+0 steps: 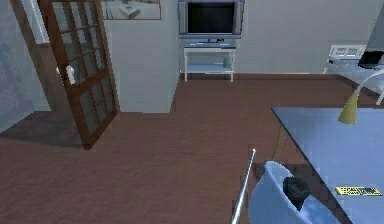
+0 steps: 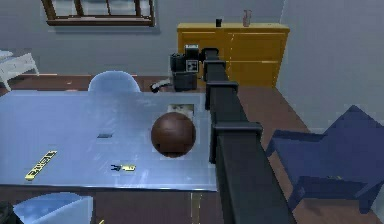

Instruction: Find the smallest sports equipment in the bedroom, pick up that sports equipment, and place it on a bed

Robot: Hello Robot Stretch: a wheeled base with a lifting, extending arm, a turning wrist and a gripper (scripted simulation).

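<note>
A dark brown ball [image 2: 172, 134] lies on the pale blue table [image 2: 70, 125], close to the left of my dark arm bar [image 2: 235, 140]. The arm reaches out across the table toward its far edge. My gripper [image 2: 172, 80] sits at the arm's far end, with the yellow dresser and the floor behind it, and it seems to hold nothing. Whether the arm touches the ball cannot be told.
A flat yellow-and-black thing [image 2: 40, 165] and a small item [image 2: 122, 167] lie on the table. A light blue chair [image 2: 113, 82] stands at its far side, a yellow dresser [image 2: 235, 50] behind and a dark blue armchair [image 2: 330, 155] at the right. Ahead: wooden glazed door [image 1: 82, 65], TV [image 1: 211, 18] on white stand, yellow lamp [image 1: 350, 108].
</note>
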